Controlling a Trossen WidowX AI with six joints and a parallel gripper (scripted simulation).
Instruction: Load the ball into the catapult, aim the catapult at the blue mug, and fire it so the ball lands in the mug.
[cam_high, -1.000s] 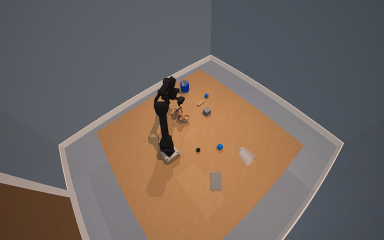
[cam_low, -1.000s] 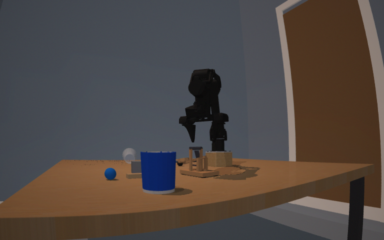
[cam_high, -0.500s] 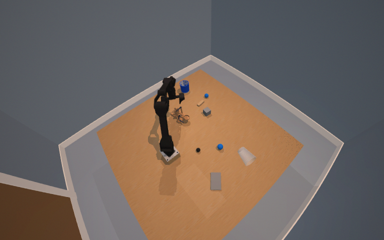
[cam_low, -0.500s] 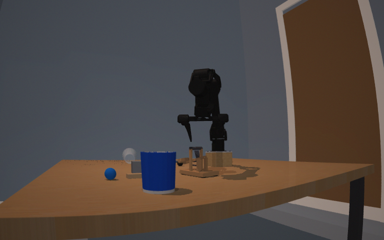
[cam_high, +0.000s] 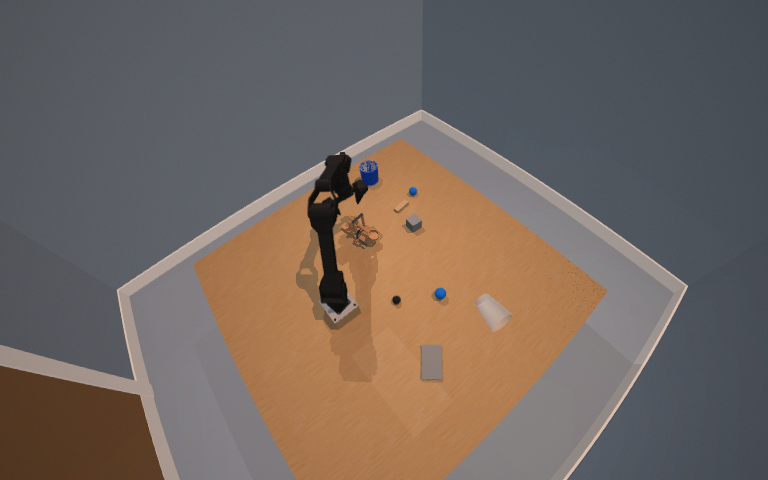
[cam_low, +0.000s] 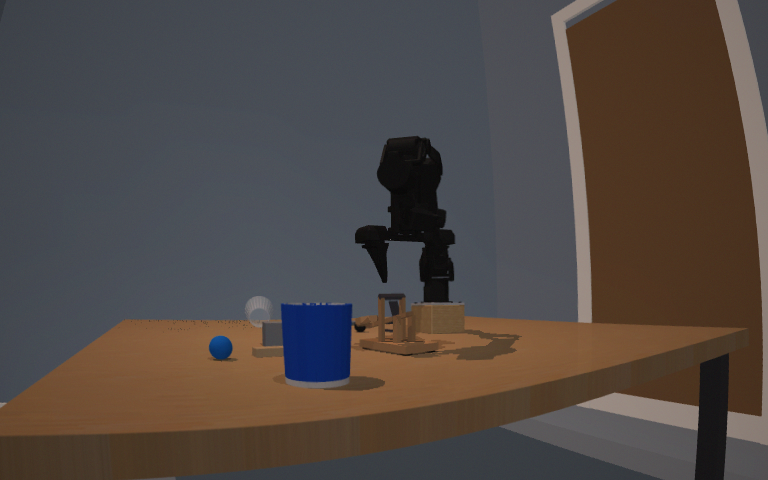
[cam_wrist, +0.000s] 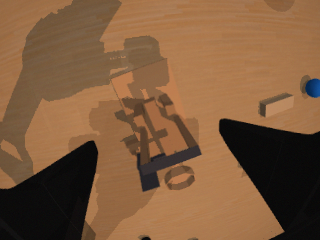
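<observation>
Gripper (cam_high: 350, 195) (cam_low: 404, 280) (cam_wrist: 159, 136) over catapult (cam_high: 363, 233) (cam_low: 399, 344) (cam_wrist: 162, 127); fingers wide, nothing held. Mug (cam_high: 369, 173) (cam_low: 316, 344) near table's (cam_high: 271, 362) (cam_low: 385, 438) (cam_wrist: 240, 45) edge in exterior view. Room between mug and catapult.

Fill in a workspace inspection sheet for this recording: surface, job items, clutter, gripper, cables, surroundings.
Surface: wood-grain tabletop, dark specks near one corner.
Job items: small wooden catapult, its ring-shaped cup without a ball; blue cylindrical mug upright. Two blue balls and a black one lie loose; which is meant, cannot tell.
Clutter: grey cube, small wooden block, flat grey rectangle, translucent ribbed cup on its side.
Gripper: black parallel-jaw gripper open above the catapult, holding nothing.
Cables: nothing seen.
Surroundings: blue-grey walls, brown door with pale frame.
</observation>
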